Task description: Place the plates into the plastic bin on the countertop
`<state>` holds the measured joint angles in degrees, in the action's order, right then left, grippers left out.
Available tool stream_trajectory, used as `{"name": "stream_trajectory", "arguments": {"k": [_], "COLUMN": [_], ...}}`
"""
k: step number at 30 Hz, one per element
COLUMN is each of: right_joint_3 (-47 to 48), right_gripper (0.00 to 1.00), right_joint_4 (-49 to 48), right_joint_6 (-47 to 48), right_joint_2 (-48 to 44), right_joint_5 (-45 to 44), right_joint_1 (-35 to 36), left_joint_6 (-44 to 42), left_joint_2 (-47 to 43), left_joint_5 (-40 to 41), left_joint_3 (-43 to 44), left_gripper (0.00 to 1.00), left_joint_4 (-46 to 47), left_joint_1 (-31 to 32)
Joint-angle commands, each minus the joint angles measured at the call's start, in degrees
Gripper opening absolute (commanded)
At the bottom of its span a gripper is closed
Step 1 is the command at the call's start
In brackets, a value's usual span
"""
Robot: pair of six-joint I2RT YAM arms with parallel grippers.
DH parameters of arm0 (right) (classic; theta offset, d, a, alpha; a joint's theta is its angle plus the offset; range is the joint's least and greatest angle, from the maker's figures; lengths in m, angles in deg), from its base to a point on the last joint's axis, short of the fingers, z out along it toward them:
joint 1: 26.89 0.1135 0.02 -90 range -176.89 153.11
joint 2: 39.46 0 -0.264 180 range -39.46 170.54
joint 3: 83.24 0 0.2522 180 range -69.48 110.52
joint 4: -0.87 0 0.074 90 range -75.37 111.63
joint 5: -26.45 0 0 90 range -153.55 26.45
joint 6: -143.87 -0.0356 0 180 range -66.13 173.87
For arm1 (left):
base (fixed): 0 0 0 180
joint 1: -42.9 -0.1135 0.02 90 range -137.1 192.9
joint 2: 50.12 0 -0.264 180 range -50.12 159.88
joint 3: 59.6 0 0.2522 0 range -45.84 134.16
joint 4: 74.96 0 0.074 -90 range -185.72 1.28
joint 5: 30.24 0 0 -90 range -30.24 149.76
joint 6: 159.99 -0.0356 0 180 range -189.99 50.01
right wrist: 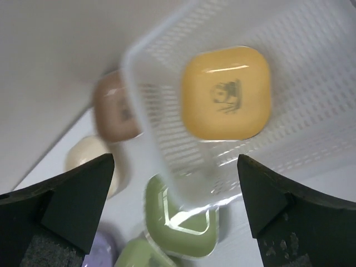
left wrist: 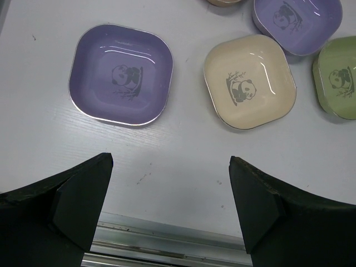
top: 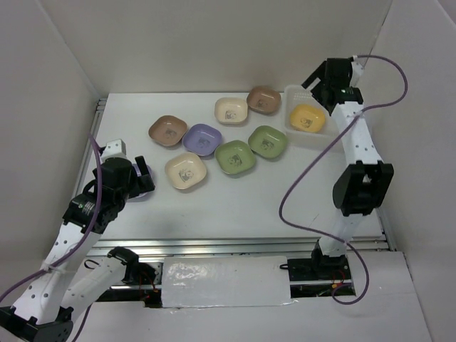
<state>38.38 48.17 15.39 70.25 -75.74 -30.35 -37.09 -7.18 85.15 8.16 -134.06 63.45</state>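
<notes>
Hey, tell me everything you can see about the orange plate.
The orange plate is a small, shallow rounded-square dish. It looks glossy, like plastic, and has a dark panda-like motif printed at its centre. It lies flat and face up, alone inside the white plastic bin, resting on the bin's floor. Nothing grips it; the right gripper hangs open above.
</notes>
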Motion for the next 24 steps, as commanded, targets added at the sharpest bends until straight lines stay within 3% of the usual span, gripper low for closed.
{"name": "stream_trajectory", "arguments": {"k": [1,5,10,12,16,24], "right_joint_3": [-3.68,-22.61,-39.09,-40.79,-38.16,-34.21], "right_gripper": [1.0,1.0,0.97,0.96,0.95,0.89], "right_joint_4": [1.78,-0.3,-12.42,-16.47,-15.17,-14.12], "right_joint_6": [5.78,5.52,2.88,5.5,6.84,4.38], "right_joint_2": [-9.59,-17.75,-20.33,-19.1,-12.35,-3.99], "right_joint_5": [-4.43,0.67,4.17,7.95,8.93,7.0], "right_joint_1": [6.53,14.95,20.6,22.96,24.82,25.96], "left_joint_6": [-1.53,-1.62,-1.97,-2.06,-2.23,-2.41], "left_joint_2": [-0.13,-0.05,0.04,-0.31,-1.19,-1.8], "left_joint_5": [-0.51,-0.69,-1.65,-1.74,-2.18,-2.71], "left_joint_3": [0.06,-0.03,-0.03,-0.03,-0.3,-0.39], "left_gripper": [0.99,0.99,0.99,0.99,0.99,0.99], "left_joint_4": [1.75,1.84,2.19,2.19,2.54,2.72], "left_joint_1": [-0.17,-0.25,-0.17,-0.25,-0.25,-0.25]}}
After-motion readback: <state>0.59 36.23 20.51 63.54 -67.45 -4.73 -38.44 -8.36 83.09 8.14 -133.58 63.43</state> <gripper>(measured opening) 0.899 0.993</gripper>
